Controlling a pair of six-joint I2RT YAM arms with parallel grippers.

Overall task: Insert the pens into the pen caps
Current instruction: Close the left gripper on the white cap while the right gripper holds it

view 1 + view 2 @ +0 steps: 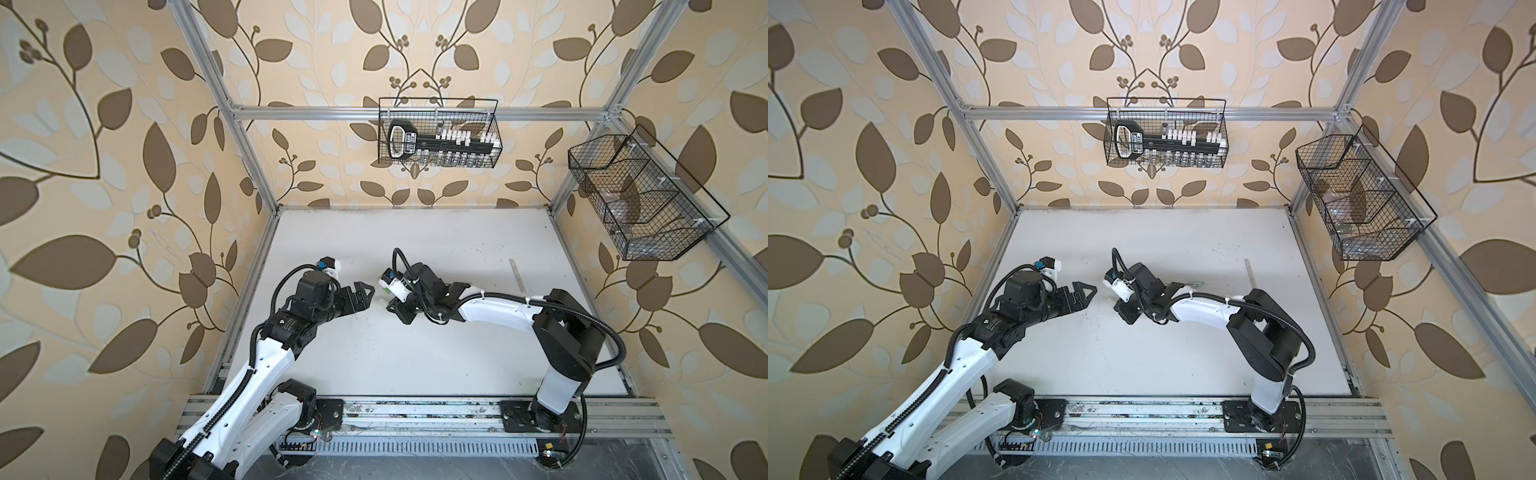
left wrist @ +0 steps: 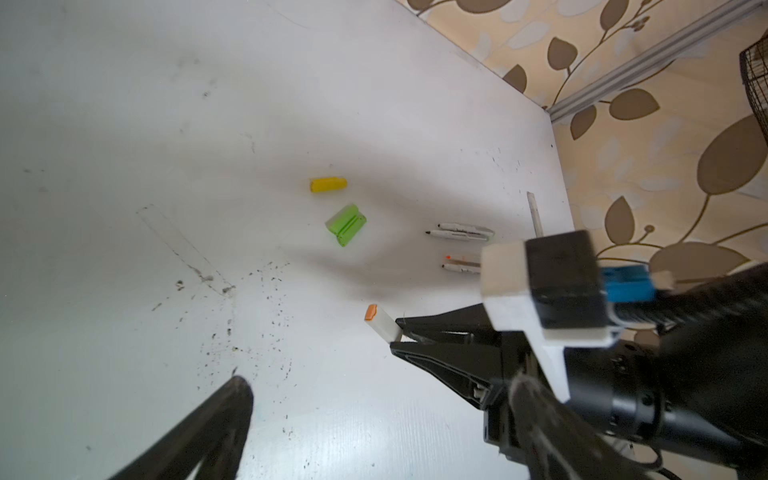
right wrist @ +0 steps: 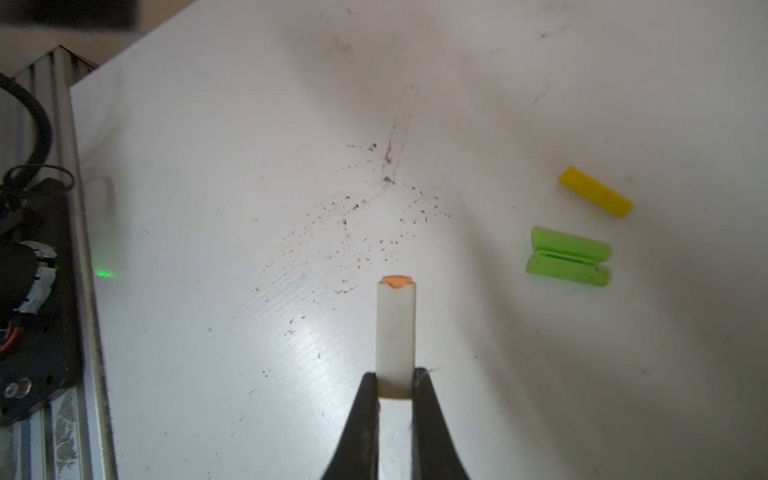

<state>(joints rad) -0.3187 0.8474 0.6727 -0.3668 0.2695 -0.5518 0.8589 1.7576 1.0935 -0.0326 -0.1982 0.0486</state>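
The right gripper [image 3: 395, 386] is clenched on the white cap [image 3: 396, 328], whose orange end points left above the middle of the tabletop [image 3: 208, 208]. The left gripper [image 1: 371, 297] gapes wide, holding nothing, just left of it. Two green caps [image 2: 343, 218] lie touching, with the yellow cap [image 2: 328, 184] just beyond. Four pens [image 2: 461, 227] lie further right.

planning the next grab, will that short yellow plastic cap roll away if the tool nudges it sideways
Probably: the short yellow plastic cap looks rounded and lies alone on the smooth white table, nothing bracing it. It is small, so likely light; even gentle contact could shift it.
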